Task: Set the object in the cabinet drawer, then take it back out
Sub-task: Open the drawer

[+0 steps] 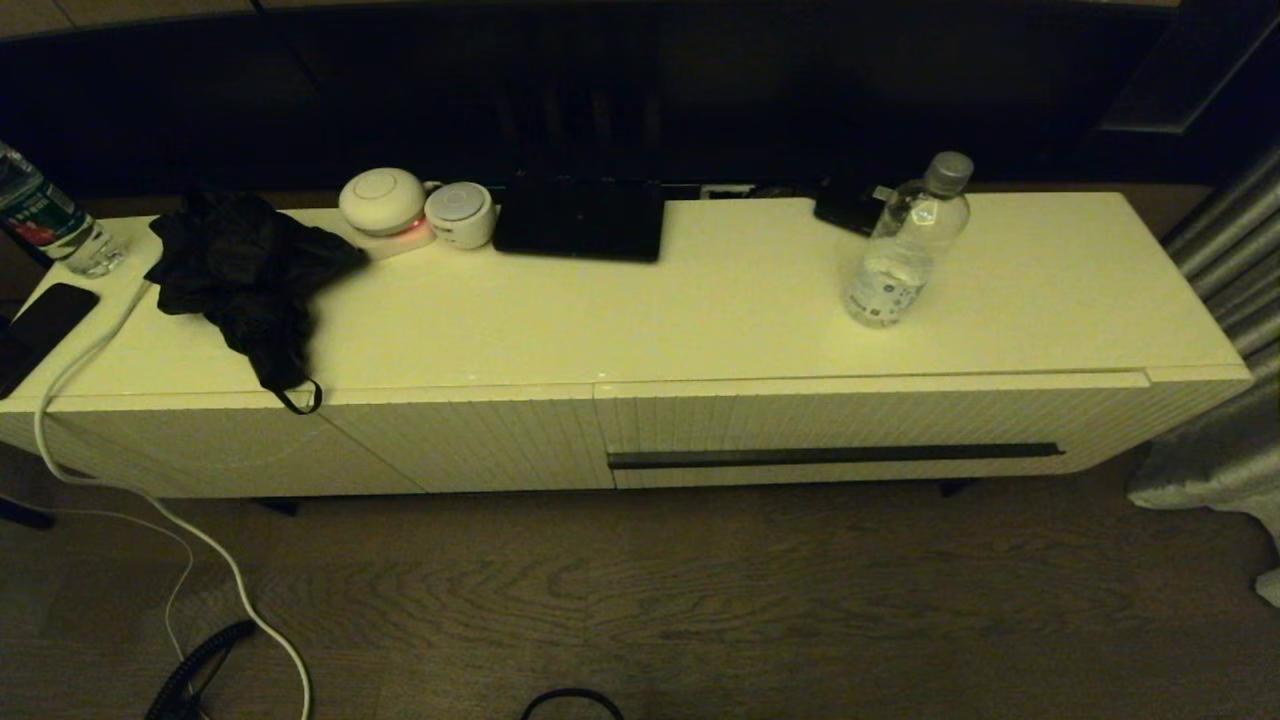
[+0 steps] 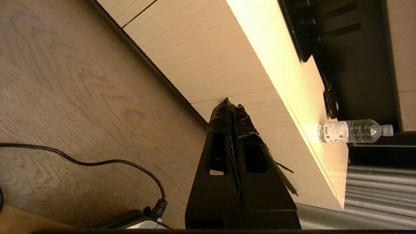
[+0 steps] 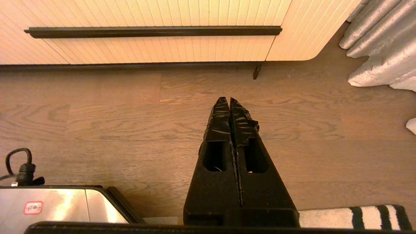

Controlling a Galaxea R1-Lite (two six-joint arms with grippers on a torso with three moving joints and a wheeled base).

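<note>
Low cream cabinet [image 1: 640,330] in front of me on wood-grain floor [image 1: 700,600], grey curtain [image 1: 1225,330] at right (dim warm light), dark wall behind.

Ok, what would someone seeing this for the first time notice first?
Probably the clear water bottle standing upright alone on the right part of the cream cabinet top, directly above the closed ribbed drawer with its dark handle bar. Next, the crumpled black cloth draped over the cabinet's left front edge.

Left gripper [image 2: 232,101]: matte black tapered fingers, tips wrapped in creased black tape, one rectangular cut-out per finger. Right gripper [image 3: 229,99]: identical build, same tape wrapping, same paired cut-outs.
</note>
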